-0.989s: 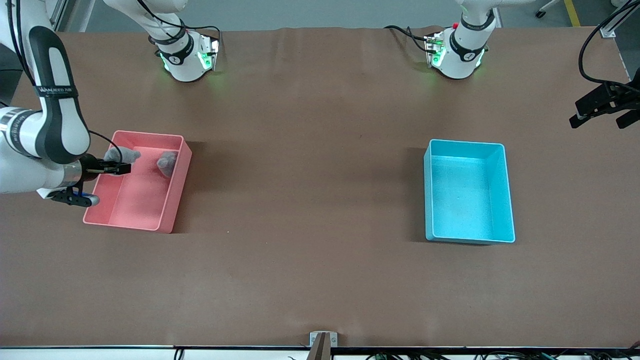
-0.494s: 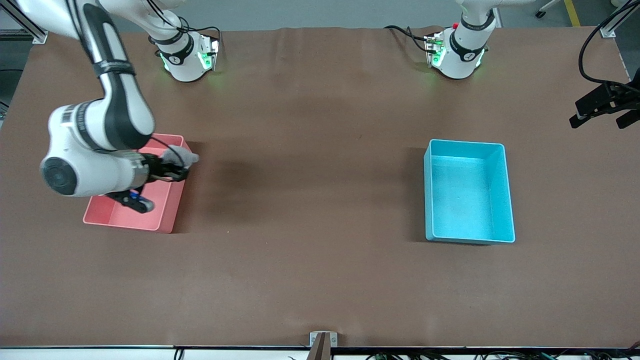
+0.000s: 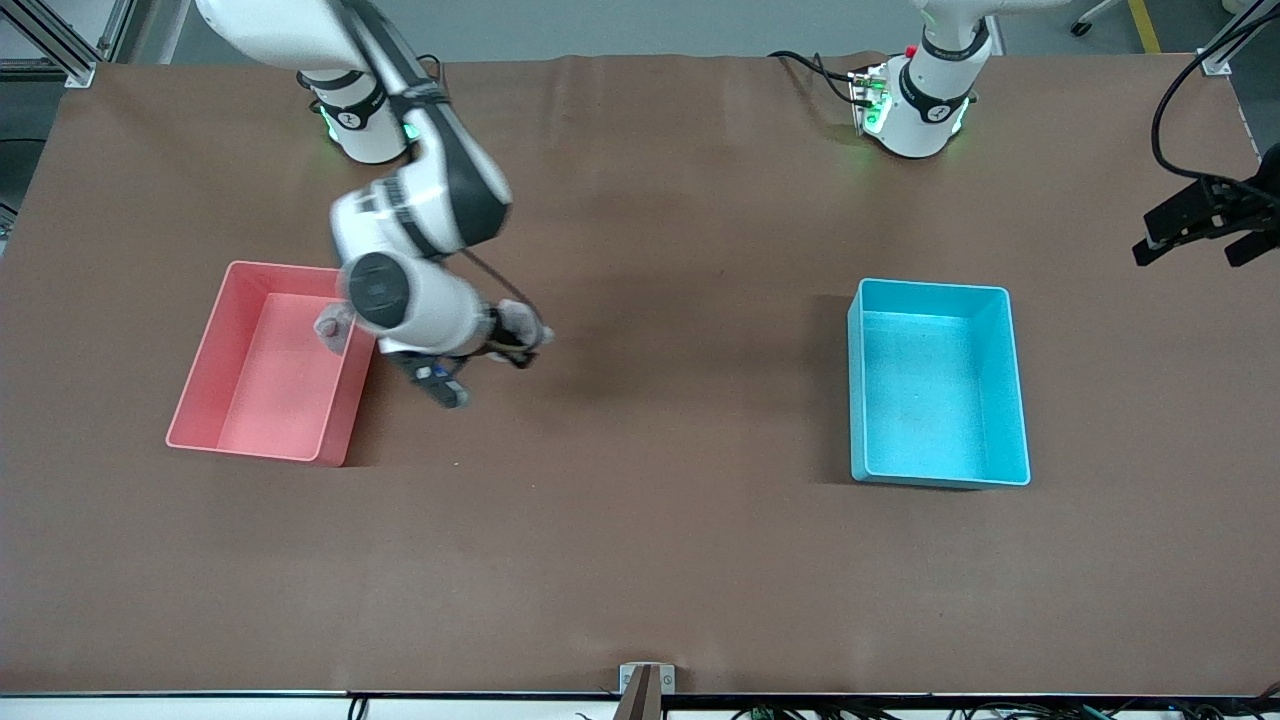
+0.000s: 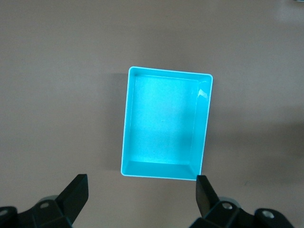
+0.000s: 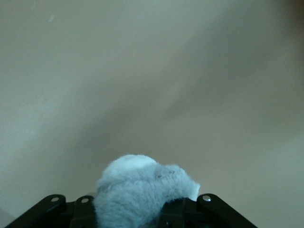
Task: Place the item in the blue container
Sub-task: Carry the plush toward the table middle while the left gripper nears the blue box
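The right gripper (image 3: 520, 345), closed on a grey plush toy (image 3: 522, 322), is hovering over bare table just beside the pink bin (image 3: 262, 442), left of centre in the front view. To do this well, it should probably be carrying the toy high enough to clear the blue container's (image 3: 1020, 400) wall at centre-right. The left gripper (image 4: 142, 194) is waiting wide open and empty to the right of that container, at the frame's right edge.
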`<action>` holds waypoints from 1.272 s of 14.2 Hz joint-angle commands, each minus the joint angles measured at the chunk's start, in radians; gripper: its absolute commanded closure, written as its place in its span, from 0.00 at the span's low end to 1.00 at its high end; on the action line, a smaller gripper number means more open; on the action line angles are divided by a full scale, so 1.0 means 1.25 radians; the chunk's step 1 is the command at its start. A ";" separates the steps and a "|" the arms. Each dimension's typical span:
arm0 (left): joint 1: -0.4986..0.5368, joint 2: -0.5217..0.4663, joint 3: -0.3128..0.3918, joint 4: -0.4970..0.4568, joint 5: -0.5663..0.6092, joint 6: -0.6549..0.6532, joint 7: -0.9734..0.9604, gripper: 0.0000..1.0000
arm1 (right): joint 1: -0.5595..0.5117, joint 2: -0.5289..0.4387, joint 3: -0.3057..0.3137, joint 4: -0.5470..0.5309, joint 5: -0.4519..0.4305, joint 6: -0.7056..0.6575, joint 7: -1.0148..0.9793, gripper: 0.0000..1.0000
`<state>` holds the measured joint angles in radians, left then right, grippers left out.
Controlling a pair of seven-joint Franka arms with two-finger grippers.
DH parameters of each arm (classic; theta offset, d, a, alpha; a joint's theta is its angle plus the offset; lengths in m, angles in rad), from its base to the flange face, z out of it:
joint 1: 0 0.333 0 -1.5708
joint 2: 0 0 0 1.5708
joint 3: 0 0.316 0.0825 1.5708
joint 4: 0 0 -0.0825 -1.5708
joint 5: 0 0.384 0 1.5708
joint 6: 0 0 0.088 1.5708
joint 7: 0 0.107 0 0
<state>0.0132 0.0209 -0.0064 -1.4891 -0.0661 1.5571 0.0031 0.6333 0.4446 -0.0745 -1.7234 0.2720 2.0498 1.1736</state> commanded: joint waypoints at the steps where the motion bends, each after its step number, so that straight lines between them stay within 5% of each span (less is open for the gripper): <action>1: -0.008 0.047 -0.006 0.013 0.016 0.026 0.005 0.00 | 0.087 0.113 -0.014 0.081 0.006 0.068 0.134 0.96; 7: -0.028 0.135 -0.011 0.014 0.016 0.031 0.004 0.00 | 0.103 0.176 -0.015 0.118 0.000 0.108 0.166 0.86; 11: -0.035 0.158 -0.027 0.007 0.007 0.031 0.004 0.00 | 0.120 0.241 -0.015 0.120 0.002 0.231 0.173 0.79; 12: -0.036 0.158 -0.034 0.005 0.006 0.031 -0.004 0.00 | 0.117 0.250 -0.015 0.120 0.003 0.244 0.172 0.68; 13: -0.035 0.158 -0.046 -0.004 0.005 0.032 -0.010 0.00 | 0.111 0.252 -0.014 0.121 0.005 0.245 0.174 0.28; 14: -0.034 0.155 -0.057 -0.015 0.005 0.038 -0.013 0.00 | 0.109 0.251 -0.014 0.121 0.002 0.245 0.171 0.01; 18: -0.035 0.155 -0.088 -0.079 0.005 0.095 -0.094 0.00 | 0.078 0.227 -0.019 0.171 0.000 0.165 0.156 0.00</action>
<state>-0.0301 0.2262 -0.0990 -1.5319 -0.0661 1.6196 -0.0814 0.7704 0.7560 -0.1039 -1.5392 0.2712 2.3353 1.3716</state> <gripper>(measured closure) 0.000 0.181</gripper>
